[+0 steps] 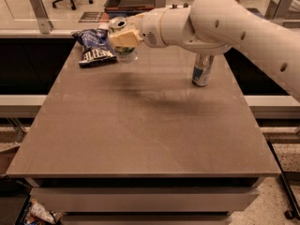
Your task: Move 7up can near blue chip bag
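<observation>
At the far left of the table (140,125), the gripper (123,39) grips the 7up can (117,23) just beside the blue chip bag (95,48)
Its tan fingers (126,37) are closed around the can's middle; whether the can's base touches the table cannot be told, and a slim silver-and-blue can (202,70) stands well apart to the right, under the white arm (220,22)

The gripper (123,40) holds the can (117,24) at the table's (140,139) far left, just right of the chip bag (95,48).
</observation>
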Controlling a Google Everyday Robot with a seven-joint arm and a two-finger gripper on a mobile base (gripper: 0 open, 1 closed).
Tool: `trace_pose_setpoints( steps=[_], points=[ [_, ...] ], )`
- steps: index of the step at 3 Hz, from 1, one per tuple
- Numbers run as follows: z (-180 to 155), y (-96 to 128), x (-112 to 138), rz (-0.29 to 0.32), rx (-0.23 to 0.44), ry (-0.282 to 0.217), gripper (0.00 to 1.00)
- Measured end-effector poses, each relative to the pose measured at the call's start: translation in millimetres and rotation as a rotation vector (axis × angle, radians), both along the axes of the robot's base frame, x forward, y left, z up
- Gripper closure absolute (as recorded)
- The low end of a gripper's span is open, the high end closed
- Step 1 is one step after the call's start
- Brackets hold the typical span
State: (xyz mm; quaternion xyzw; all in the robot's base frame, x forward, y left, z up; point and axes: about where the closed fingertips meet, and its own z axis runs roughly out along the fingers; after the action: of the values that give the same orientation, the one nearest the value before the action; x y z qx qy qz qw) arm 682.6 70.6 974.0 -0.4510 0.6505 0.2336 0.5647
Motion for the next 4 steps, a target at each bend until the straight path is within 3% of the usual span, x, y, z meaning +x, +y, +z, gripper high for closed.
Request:
trace_pose_setpoints(
  steps=[1,2,4],
  points=[
    [-16,-5,30,-0.026,0.011,0.073,1.0],
    [-31,-4,51,-0.014,0.04,0.13,1.0],
    [-44,2,71,-0.024,0.036,0.16,1.0]
  ],
)
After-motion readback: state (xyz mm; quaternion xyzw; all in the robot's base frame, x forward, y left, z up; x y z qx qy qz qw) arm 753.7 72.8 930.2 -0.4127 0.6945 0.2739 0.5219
